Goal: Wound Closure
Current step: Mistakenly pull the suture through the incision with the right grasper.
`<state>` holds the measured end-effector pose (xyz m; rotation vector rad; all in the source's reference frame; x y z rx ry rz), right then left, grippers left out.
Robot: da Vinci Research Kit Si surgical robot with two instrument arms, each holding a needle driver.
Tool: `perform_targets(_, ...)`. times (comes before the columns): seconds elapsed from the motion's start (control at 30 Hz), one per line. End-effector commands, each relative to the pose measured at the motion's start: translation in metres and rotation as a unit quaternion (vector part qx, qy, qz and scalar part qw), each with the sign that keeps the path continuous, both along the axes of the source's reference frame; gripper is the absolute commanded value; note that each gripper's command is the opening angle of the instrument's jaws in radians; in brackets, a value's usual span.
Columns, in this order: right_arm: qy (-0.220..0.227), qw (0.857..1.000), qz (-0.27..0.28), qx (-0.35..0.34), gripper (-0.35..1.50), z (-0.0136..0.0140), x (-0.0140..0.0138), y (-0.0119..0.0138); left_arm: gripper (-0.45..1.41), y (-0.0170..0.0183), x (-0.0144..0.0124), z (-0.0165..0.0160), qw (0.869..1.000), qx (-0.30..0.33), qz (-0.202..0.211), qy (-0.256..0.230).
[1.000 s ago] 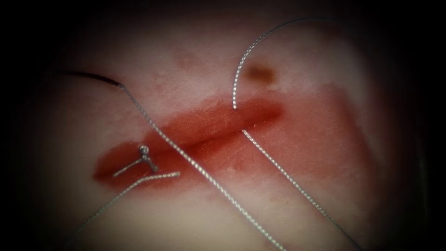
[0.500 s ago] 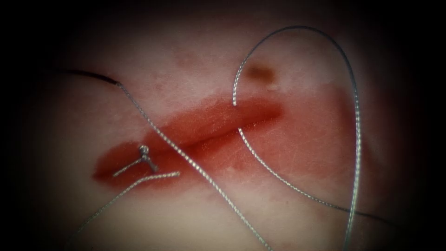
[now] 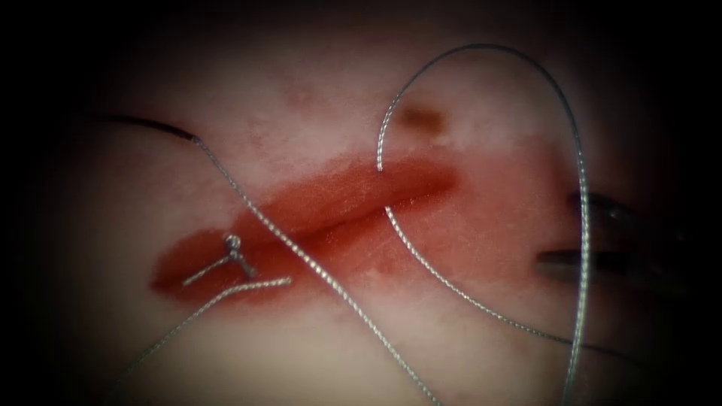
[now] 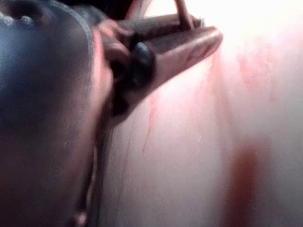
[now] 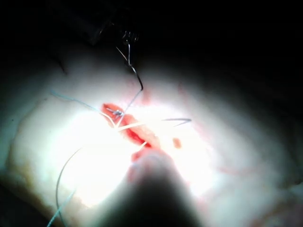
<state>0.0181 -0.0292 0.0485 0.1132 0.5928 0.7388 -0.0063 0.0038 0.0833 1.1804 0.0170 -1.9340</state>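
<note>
The cut point(image 3: 331, 214) runs across the tissue point(image 3: 316, 68), wet with red fluid. A knot point(image 3: 233, 242) with short cut ends sits at its left end. The thread point(image 3: 301, 252) crosses the cut from the dark needle point(image 3: 154, 125) at the upper left, which lies above the tissue, not in it. My left tool point(image 4: 208, 33) is shut on the needle point(image 4: 182, 12); in the right wrist view it point(image 5: 127, 35) holds the needle point(image 5: 135, 71) near one end. A second stitch enters the cut at the thread point(image 3: 380, 162) and loops wide right. My right tool point(image 3: 555, 231) stands open astride that loop point(image 3: 580, 225), holding nothing.
A brown spot point(image 3: 421, 118) marks the tissue above the cut's right end. Slack thread point(image 3: 466, 297) trails from the cut to the lower right. A loose thread end point(image 3: 195, 312) runs to the lower left.
The thread on the right went slack and fell into a wide loop. My right tool's jaws opened and came into view from the right, around the loop. The needle and knot stayed put.
</note>
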Motion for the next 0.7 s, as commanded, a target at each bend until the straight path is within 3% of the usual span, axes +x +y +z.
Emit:
perform_targets(0.03, -0.007, 1.000, 0.008, -0.010, 0.93, -0.0001, 0.0023, 0.0001, -0.45, 0.0012, -0.0003, -0.0003, 1.000, -0.004, -0.001, 0.000)
perform_targets(0.1, -0.008, 1.000, -0.001, -0.006, 0.73, -0.0001, 0.0030, -0.0001, -0.45, 0.0012, -0.0003, -0.0003, 1.000, -0.004, -0.001, 0.000)
perform_targets(0.17, 0.005, 1.000, 0.006, 0.009, 0.81, -0.0001, 0.0043, -0.0001, -0.45, 0.0012, -0.0003, -0.0003, 1.000, -0.004, -0.001, 0.000)
perform_targets(0.27, 0.021, 1.000, 0.017, 0.011, 0.78, -0.0001, 0.0051, -0.0002, -0.45, 0.0012, -0.0003, -0.0003, 1.000, -0.004, -0.001, 0.000)
perform_targets(0.3, 0.040, 0.999, 0.019, 0.021, 0.61, -0.0002, 0.0061, -0.0003, -0.45, 0.0012, -0.0003, -0.0003, 1.000, -0.004, -0.001, 0.000)
perform_targets(0.37, 0.049, 0.998, 0.019, 0.031, 0.61, -0.0001, 0.0070, -0.0005, -0.45, 0.0012, -0.0003, -0.0003, 1.000, -0.004, -0.001, 0.000)
perform_targets(0.43, 0.047, 0.998, 0.018, 0.036, 0.49, 0.0000, 0.0080, -0.0007, -0.45, 0.0012, -0.0003, -0.0003, 1.000, -0.004, -0.001, 0.000)
perform_targets(0.47, 0.048, 0.998, 0.014, 0.040, 0.31, 0.0002, 0.0089, -0.0010, -0.45, 0.0012, -0.0003, -0.0003, 1.000, -0.004, -0.001, 0.000)
perform_targets(0.5, 0.050, 0.998, 0.013, 0.045, 0.24, 0.0005, 0.0095, -0.0011, -0.45, 0.0012, -0.0003, -0.0003, 1.000, -0.004, -0.001, 0.000)
perform_targets(0.7, 0.049, 0.998, 0.011, 0.037, 0.31, 0.0017, 0.0113, -0.0020, -0.45, 0.0012, -0.0003, -0.0003, 1.000, -0.005, -0.002, 0.000)
